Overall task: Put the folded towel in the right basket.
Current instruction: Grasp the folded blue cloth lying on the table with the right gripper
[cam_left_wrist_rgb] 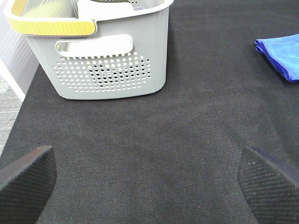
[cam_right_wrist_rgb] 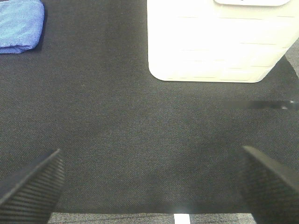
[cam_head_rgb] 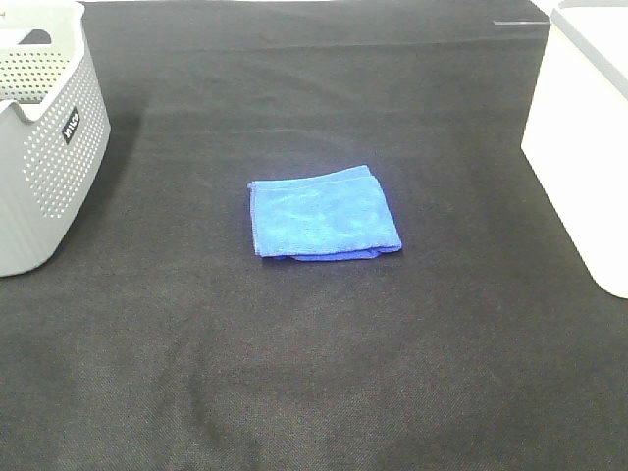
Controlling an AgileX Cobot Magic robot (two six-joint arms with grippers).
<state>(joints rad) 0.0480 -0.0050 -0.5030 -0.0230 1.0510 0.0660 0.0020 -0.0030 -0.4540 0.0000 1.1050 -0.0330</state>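
The folded blue towel [cam_head_rgb: 324, 214] lies flat on the black table [cam_head_rgb: 314, 392]. The white right basket [cam_head_rgb: 584, 137] stands well to the towel's right, and a grey basket [cam_head_rgb: 44, 147] well to its left. My left hand [cam_left_wrist_rgb: 148, 184] and right hand [cam_right_wrist_rgb: 150, 184] are spread wide and hold nothing, both apart from the towel.

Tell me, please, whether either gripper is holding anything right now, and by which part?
Nothing is held. The left gripper and the right gripper are both open above the black cloth, and the folded blue towel lies flat on it, untouched.
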